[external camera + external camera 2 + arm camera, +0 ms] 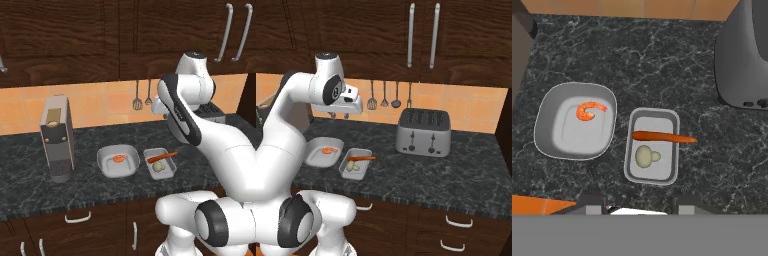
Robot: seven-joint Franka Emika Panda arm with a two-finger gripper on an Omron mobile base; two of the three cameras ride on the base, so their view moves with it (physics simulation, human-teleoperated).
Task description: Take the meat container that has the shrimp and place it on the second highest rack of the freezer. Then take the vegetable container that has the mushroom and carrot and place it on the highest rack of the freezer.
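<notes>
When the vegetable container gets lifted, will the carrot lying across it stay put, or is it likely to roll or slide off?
Probably loose. The carrot lies across the vegetable container, its tip past one rim, so a tilt could slide it off. It looks straight and round, hence apt to roll. The mushroom sits down inside, so it likely stays, though it may roll too.

Dark marble counter point(30, 170): coffee machine point(57, 137), two trays point(575, 121) point(652, 145), toaster point(423, 132).

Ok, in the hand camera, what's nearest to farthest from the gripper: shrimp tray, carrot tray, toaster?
1. Carrot tray, just ahead of the gripper.
2. Shrimp tray, off to the left in this view.
3. Toaster, far upper right.
</notes>
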